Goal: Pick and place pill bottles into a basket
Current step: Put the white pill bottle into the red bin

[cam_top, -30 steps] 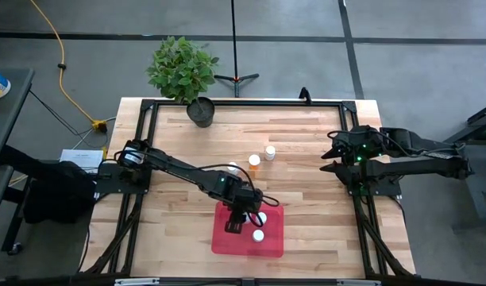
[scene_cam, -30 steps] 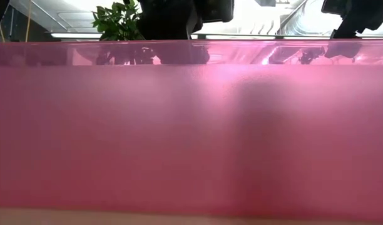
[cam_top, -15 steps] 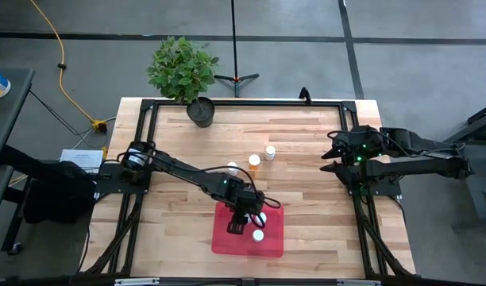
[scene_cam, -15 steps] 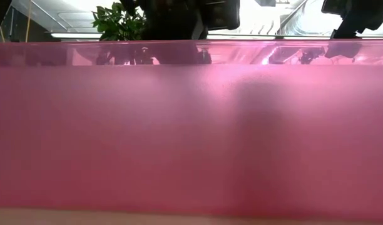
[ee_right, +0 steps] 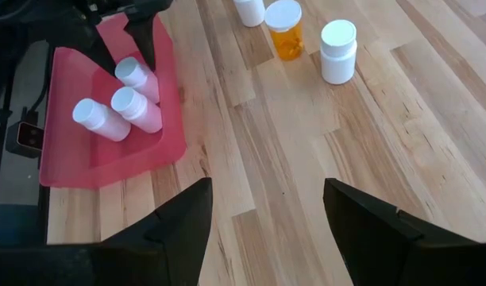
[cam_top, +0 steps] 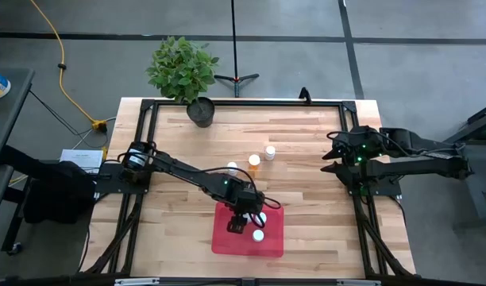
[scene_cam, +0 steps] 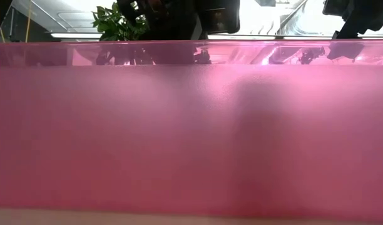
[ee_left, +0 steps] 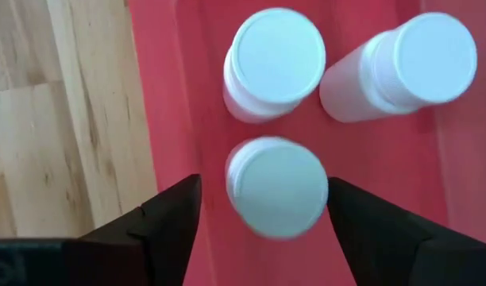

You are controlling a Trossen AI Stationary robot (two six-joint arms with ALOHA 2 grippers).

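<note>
Reaching over the basket point(cam_top: 271, 238), left claw point(ee_left: 263, 210) straddles a white bottle point(ee_left: 277, 187).

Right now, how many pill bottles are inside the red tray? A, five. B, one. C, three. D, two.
C: the right wrist view shows three white-capped pill bottles in the red tray, while three more, one of them the amber bottle, stand out on the wooden table.

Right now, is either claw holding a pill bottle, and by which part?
Neither. The left claw is open over the red tray, straddling a white bottle without touching it. The right claw waits open and empty at the table's right edge.
</note>
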